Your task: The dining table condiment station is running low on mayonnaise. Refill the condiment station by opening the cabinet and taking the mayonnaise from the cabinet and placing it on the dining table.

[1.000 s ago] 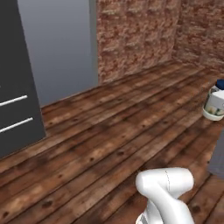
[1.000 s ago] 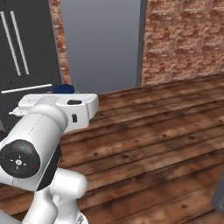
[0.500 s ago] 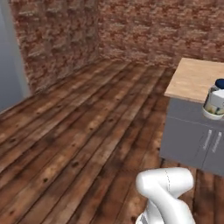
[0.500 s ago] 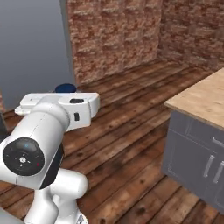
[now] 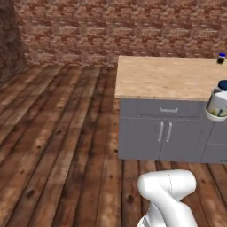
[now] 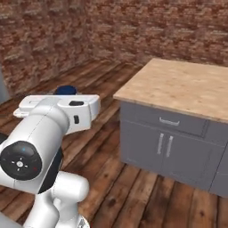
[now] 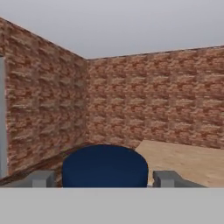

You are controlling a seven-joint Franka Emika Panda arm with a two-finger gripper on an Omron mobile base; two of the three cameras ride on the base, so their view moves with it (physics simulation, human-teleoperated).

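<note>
Brick walls of mottled red-brown close off the room behind a dark plank floor. On that floor stands the dining table, a wide light wood-grain top over a grey base with 1 drawer and 2 doors carrying silver handles; the right base view shows the same block from its corner. Far back on the tabletop, at the right edge of the left base view, sits a small item with a bright blue top (too small to identify). Mayonnaise: white jar, pale label, dark navy lid, seen at the right edge of the left base view, raised in front of the table's near edge and not resting on the top. In the right base view its navy lid peeks out just above the white arm. Hand view: the navy lid sits low in the middle, between the 2 grey fingertips, 1 on each side and close against it. Gripper: fingers spread wide, pinching the jar between them. Behind the lid, the pale tabletop reaches toward the brick wall.
</note>
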